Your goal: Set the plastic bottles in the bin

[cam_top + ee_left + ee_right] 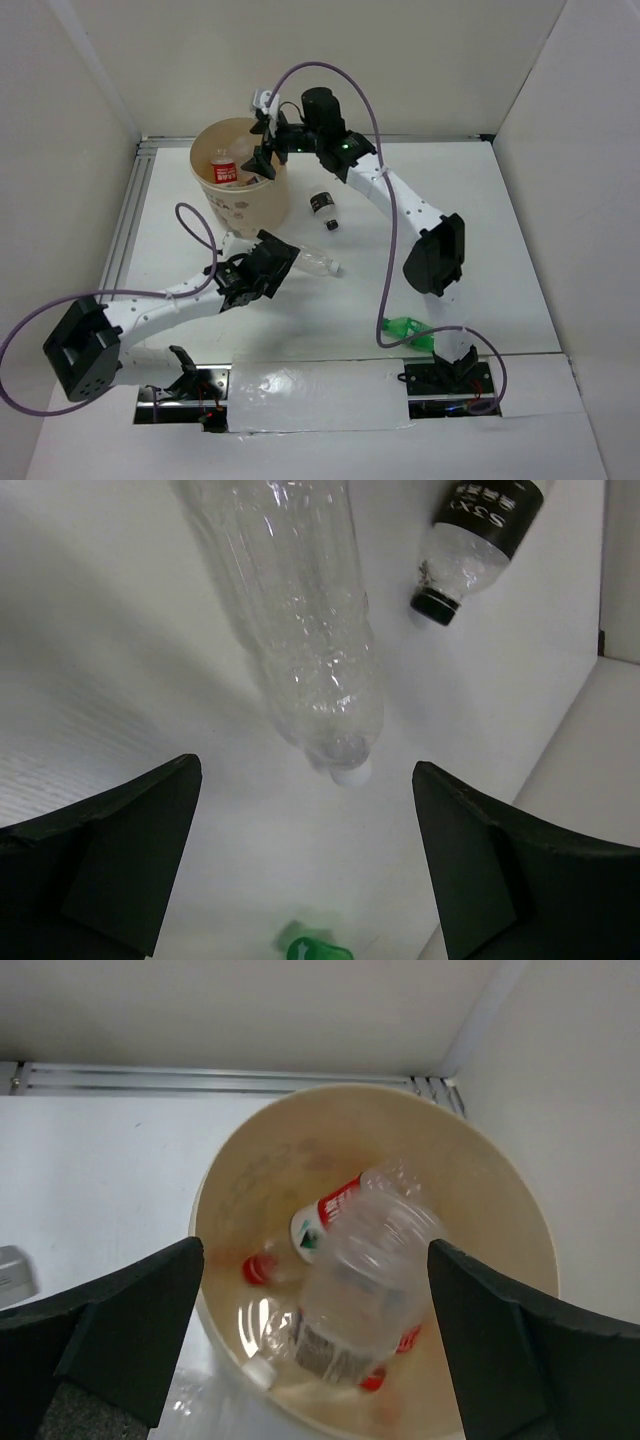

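Clear thin-walled bottle [300, 610], upper centre, looks light and slippery (crushable too); the wide-spread left gripper [305, 770] should clasp mid-body.

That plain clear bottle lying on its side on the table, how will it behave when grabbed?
The clear bottle looks empty, so it is probably very light. Its thin, crinkled wall would likely dent when squeezed. Lying on its round side, it may roll if nudged.
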